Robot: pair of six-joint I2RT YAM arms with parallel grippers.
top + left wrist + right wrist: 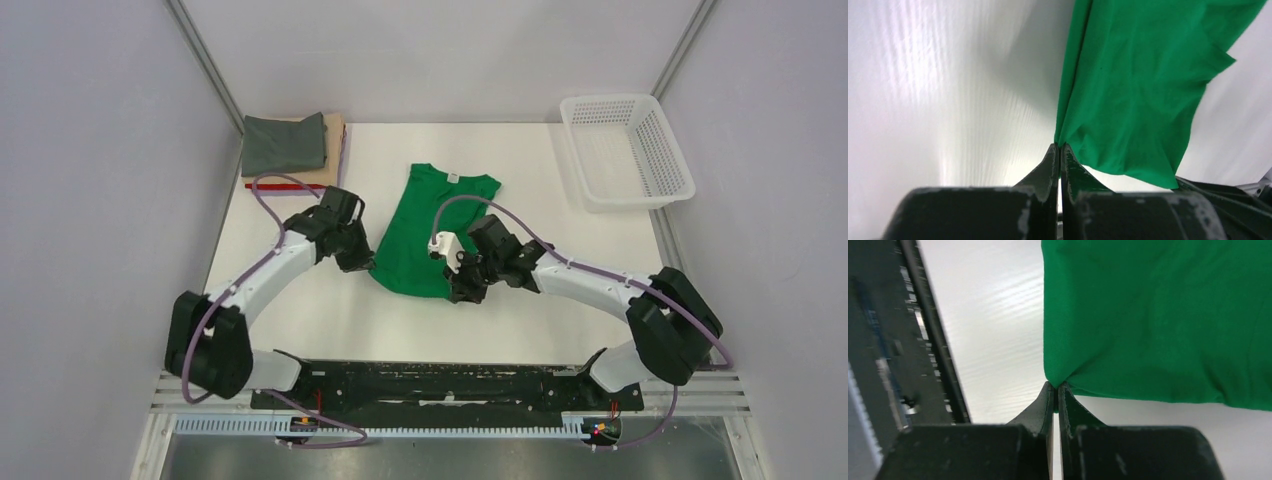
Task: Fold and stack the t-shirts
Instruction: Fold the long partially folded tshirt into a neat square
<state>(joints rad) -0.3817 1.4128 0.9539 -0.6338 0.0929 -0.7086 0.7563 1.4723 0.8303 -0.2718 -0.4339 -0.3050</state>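
Note:
A bright green t-shirt [430,225] lies mid-table, folded lengthwise, its neck with a small white label at the far end. My left gripper [360,262] is shut on its near left corner; the left wrist view shows the cloth [1143,85] pinched at the tips [1060,146] and lifted. My right gripper [462,292] is shut on its near right corner; the right wrist view shows the cloth [1158,315] pinched at the tips [1055,385]. A stack of folded t-shirts stands at the far left: grey [285,143] on top, tan [337,133] and red [290,186] edges below.
A white plastic mesh basket [625,150] stands at the far right. Grey walls close both sides of the white table [540,320]. A black rail [440,385] with the arm bases runs along the near edge.

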